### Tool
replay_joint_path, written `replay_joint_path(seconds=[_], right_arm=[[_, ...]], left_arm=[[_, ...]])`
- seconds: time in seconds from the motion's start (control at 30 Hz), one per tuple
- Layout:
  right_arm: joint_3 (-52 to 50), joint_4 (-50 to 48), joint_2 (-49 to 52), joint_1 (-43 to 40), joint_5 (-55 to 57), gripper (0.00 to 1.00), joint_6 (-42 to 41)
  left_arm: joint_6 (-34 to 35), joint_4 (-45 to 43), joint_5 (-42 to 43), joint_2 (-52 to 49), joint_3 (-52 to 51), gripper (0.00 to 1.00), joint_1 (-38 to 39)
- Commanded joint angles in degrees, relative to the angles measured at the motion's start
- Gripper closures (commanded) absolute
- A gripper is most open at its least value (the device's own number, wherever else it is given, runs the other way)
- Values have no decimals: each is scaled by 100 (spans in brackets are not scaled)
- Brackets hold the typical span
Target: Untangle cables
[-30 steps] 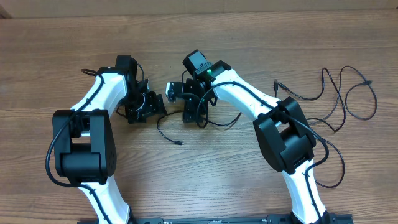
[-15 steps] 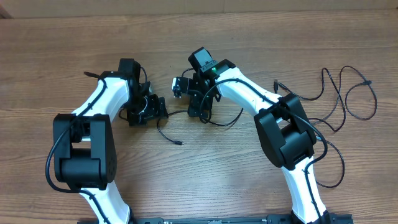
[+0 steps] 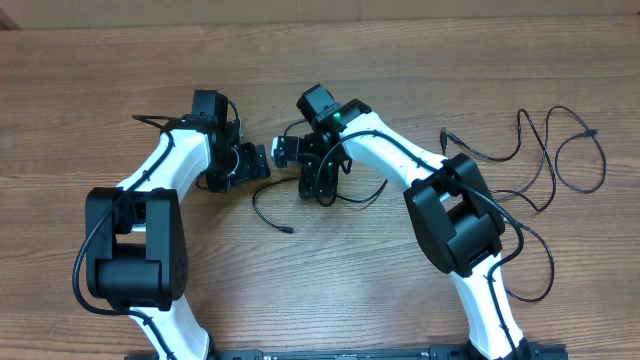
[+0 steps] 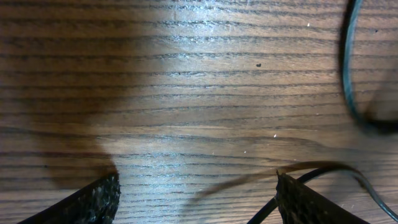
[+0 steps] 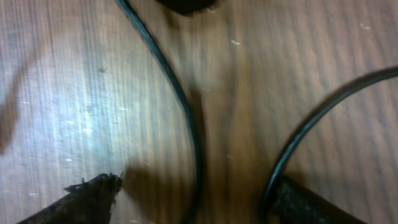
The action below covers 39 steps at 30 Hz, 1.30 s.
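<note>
My right hand has swung back over the cable on the surface between my arms, open astride two strands, left hand open alongside, so I judge gripping comes next.

a robotics lab bench: a white-and-black left arm and right arm at a wood-grain table.

white arms with black joints, black wiring, a green light
</note>
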State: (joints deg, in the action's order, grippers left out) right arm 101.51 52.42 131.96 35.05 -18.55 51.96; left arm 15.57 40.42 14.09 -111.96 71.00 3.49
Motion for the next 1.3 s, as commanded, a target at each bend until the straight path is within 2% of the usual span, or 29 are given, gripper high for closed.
replay_joint_path(seconds=[0.0, 0.17, 0.4, 0.47, 0.53, 0.6, 0.67, 0.9, 1.13, 1.23, 1.27], right_arm=[[-107, 103, 85, 208, -103, 25, -160], [-107, 48, 85, 313, 9, 34, -157], [-107, 101, 83, 315, -63, 34, -157], [-107, 81, 83, 315, -57, 41, -125], [-107, 7, 83, 315, -37, 54, -68], [-107, -76, 83, 313, -33, 59, -70], [-107, -116, 83, 308, -33, 59, -68], [-131, -162, 85, 308, -28, 59, -68], [-396, -542, 85, 308, 138, 67, -68], [-396, -664, 85, 308, 407, 84, -68], [-396, -671, 85, 308, 466, 92, -70]], left_arm=[[26, -44, -575, -612, -417, 18, 33], [26, -39, -575, -612, -417, 17, 28], [9, -20, -474, -612, -417, 12, -63], [7, -24, -398, -612, -415, 12, -181], [9, -28, -396, -612, -415, 9, -321], [9, -39, -391, -612, -415, 6, -431], [7, -44, -396, -612, -415, 0, -546], [-15, -44, -420, -612, -415, 0, -745], [-15, -44, -420, -612, -415, 0, -743], [-15, -44, -420, -612, -415, 1, -743], [-15, -44, -420, -612, -415, 1, -743]])
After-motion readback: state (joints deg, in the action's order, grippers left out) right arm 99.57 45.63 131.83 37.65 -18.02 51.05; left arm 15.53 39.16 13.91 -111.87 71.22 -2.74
